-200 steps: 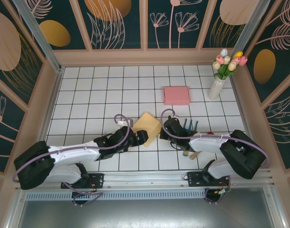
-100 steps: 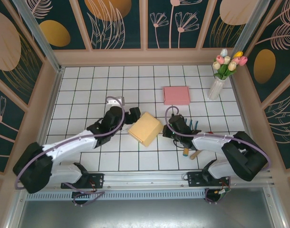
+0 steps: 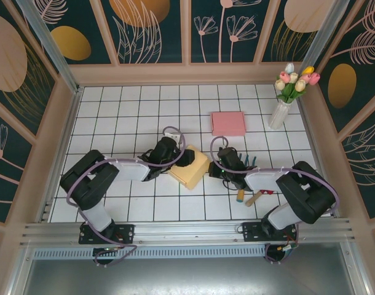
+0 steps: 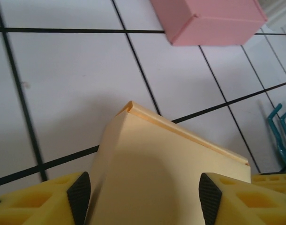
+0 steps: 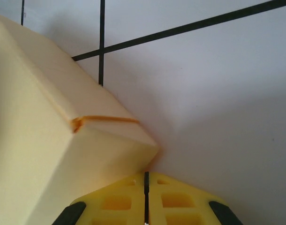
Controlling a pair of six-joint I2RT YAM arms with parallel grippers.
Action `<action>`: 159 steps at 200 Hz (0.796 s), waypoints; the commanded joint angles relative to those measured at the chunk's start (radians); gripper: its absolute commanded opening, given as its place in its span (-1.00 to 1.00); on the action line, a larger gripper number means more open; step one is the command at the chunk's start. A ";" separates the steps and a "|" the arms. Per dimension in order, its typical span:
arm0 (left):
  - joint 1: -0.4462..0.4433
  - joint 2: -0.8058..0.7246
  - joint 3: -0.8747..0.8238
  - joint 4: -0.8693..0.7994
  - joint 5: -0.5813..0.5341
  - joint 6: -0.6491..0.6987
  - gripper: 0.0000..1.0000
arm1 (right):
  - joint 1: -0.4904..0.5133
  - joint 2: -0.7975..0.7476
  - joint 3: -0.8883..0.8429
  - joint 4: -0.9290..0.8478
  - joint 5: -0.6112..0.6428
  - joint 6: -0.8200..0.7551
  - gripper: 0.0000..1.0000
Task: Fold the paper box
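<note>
Paper box [image 3: 189, 167] on desk [image 3: 114, 123] between both arms, left fingers [image 4: 44, 201] parted over its top with nothing gripped, probably to press the fold flat, right fingers [image 5: 180, 199] closed and empty beside its corner, probably as backstop.

White gridded table [image 3: 114, 110], on it a yellow paper box [image 3: 192, 173], a pink box [image 3: 228, 123] and a vase [image 3: 278, 114] (tulips [image 3: 296, 81] inside).
</note>
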State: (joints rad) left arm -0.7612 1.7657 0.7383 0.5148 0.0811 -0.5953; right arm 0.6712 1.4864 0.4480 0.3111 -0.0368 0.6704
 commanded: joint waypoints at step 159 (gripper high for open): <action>-0.130 -0.186 -0.008 -0.204 -0.292 -0.141 0.43 | 0.027 -0.504 -0.247 -0.173 0.059 0.069 -0.85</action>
State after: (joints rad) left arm -0.8970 1.6463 0.7998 0.3111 -0.2035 -0.7078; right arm 0.6750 1.0847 0.2745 0.1963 0.0368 0.6987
